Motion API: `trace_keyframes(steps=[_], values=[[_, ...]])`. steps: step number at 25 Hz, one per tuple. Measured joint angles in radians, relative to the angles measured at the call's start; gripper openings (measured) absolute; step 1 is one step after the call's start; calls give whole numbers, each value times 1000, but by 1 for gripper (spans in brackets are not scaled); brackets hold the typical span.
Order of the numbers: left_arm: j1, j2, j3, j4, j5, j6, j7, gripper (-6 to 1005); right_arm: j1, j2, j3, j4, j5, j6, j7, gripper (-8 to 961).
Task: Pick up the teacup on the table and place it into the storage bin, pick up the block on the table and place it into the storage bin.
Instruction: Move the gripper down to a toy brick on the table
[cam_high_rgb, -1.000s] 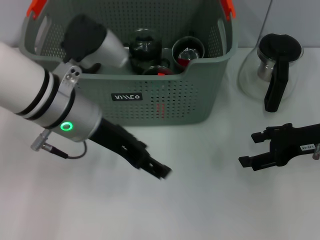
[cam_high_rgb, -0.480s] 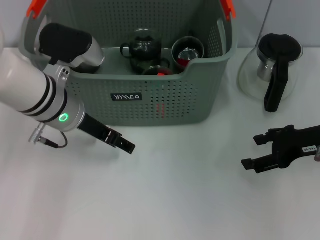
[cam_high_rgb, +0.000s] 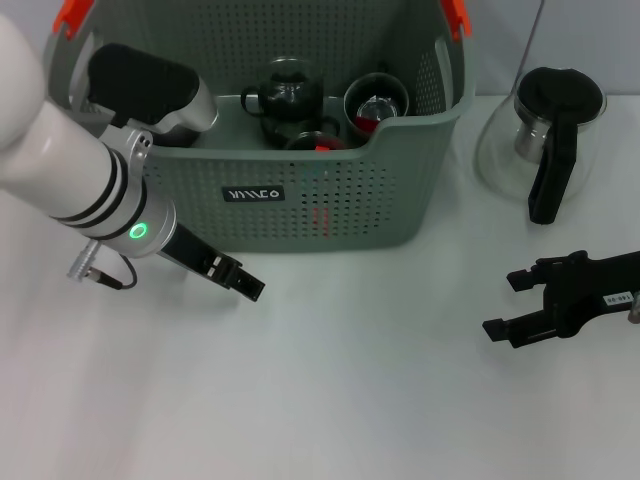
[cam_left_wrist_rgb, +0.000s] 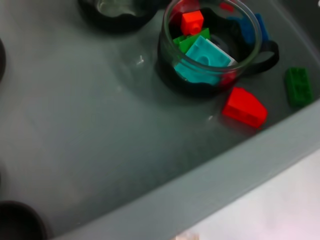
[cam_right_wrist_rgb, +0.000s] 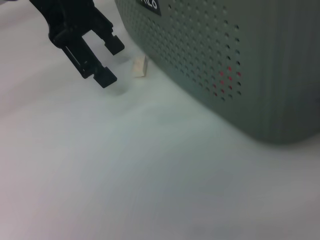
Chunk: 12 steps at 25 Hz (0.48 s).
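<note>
- Head view puts your left hand low over the white counter, just in front of the storage bin, near its left front corner. The right wrist view shows its two black fingers apart with nothing between them.
- Your right hand sits parked on the right side of the counter, below the glass carafe; its jaws stand open and empty.
- The teacup appears already stowed: the left wrist view shows a clear glass cup with a dark band and black handle standing on the bin floor, filled with small plastic bricks in cyan, green and orange. A red wedge brick and a green brick lie loose on the bin floor beside it.
- One small pale cube, the block, sits on the counter close against the bin's front wall, near your left hand's fingertips. So the step in hand looks like the block pick.
- For the next move, you would want the open fingers lined up on either side of the cube, then lowered. The bin wall leaves little room on that side, so approach from the open counter.
- The bin is grey moulded plastic, perforated with rows of small holes, with orange handle clips. The block looks matte, hard and square-edged, light enough to skid if nudged.
</note>
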Motion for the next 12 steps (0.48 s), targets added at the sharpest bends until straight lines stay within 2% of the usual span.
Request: trace_keyframes(steps=[12], values=[[-41,0,47,-89,54,-98,-44,914,1,0,0,0,-1,-1,1,947]])
